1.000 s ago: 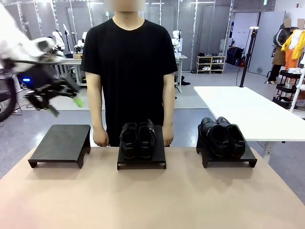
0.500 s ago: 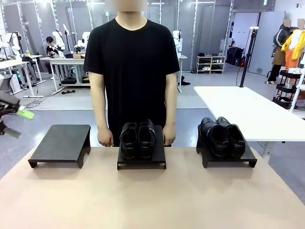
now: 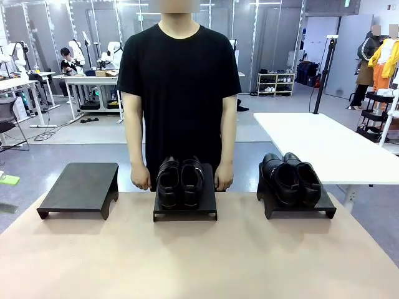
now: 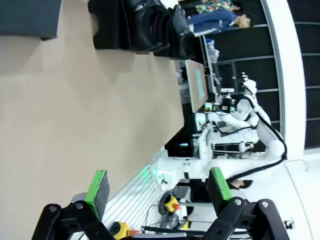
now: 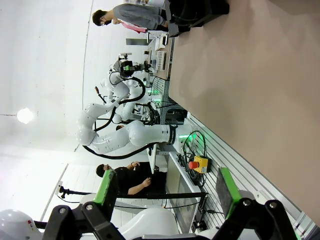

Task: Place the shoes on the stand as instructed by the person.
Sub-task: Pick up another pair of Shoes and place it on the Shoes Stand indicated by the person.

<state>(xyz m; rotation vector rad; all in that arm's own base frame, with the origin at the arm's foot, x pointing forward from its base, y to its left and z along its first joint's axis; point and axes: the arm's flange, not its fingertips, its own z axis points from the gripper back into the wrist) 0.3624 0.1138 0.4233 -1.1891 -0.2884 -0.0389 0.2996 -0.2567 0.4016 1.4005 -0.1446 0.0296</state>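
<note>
In the front view, three low black stands are seen in a row along the far part of the tan table [image 3: 187, 261]. The left stand [image 3: 80, 189] is bare. A pair of shiny black dress shoes [image 3: 180, 181] is set on the middle stand [image 3: 186, 208], heels toward the camera, the two shoes touching side by side. A second pair of black shoes [image 3: 290, 178] is placed on the right stand [image 3: 298, 204], turned slightly at an angle. The person [image 3: 179, 93] in the black T-shirt is stood behind the middle stand, arms down, with one hand [image 3: 141, 179] just beside the left of the middle pair and the other hand [image 3: 223, 177] just beside its right. A green pad [image 3: 9, 180] of a gripper is caught at the picture's left edge, well apart from the stands.

In the left wrist view, the left gripper [image 4: 157, 186] is shown with its green-padded fingers [image 4: 97, 187] spread wide and nothing held between them. The tan table top is seen beyond, with a pair of black shoes [image 4: 160, 27] on a stand [image 4: 107, 25] at the upper edge.

In the right wrist view, the right gripper [image 5: 167, 192] is likewise seen wide apart and empty, its green pads [image 5: 107, 189] well separated. The table edge and a dark stand with shoes [image 5: 192, 11] are seen at the top, too small for detail.
</note>
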